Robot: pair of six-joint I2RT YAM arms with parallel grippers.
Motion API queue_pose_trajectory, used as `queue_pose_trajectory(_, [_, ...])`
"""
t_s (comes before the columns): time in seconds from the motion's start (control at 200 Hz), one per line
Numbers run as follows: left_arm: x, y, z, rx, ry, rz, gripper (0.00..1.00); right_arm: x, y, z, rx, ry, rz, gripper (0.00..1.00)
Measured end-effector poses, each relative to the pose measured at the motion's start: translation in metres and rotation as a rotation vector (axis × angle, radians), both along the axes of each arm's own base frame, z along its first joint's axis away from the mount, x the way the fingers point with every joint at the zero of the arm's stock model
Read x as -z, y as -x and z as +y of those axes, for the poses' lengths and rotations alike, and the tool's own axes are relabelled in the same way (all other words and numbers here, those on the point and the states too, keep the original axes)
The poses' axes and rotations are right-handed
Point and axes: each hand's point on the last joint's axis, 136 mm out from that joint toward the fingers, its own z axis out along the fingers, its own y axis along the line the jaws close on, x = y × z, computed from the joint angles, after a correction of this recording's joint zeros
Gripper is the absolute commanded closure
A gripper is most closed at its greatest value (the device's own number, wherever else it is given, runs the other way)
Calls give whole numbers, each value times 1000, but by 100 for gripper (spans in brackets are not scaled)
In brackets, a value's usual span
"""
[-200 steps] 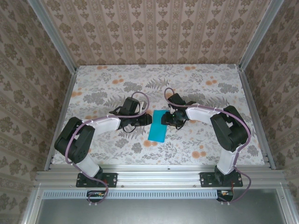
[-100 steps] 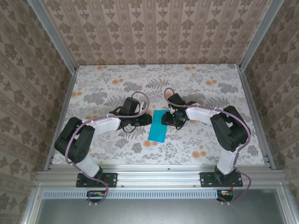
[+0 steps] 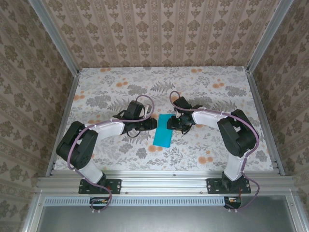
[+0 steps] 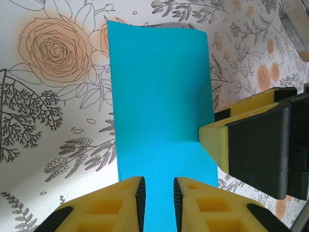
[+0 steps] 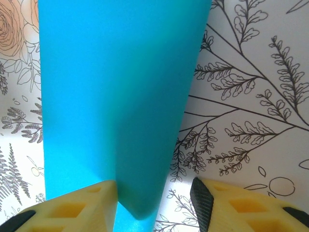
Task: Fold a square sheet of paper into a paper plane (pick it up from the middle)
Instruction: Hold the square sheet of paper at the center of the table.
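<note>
Left pincer [image 4: 158, 191]: jaws nearly together w/ a slim gap, tips at one edge of the square sheet of paper [image 4: 159, 92] (a narrow rectangle, flat on the counter [image 4: 53, 145] btwn both arms). Right pincer [image 5: 152, 193] is half open, straddling another edge. Risk: an uneven push buckles or skews the sheet, spoiling the next crease. No container involved

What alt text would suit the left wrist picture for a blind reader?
A teal-blue sheet of paper lies on a flowered table. The yellow left fingers, narrowly apart, overlap its near edge; a right finger sits at its right side.
</note>
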Motion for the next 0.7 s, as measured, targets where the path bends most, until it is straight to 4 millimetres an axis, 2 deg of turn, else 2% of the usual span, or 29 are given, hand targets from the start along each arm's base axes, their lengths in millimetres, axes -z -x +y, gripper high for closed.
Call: queue_pose_trajectory(0.705, [0, 0, 0, 0, 0, -1, 75, 0, 0, 1, 5, 2, 6, 48])
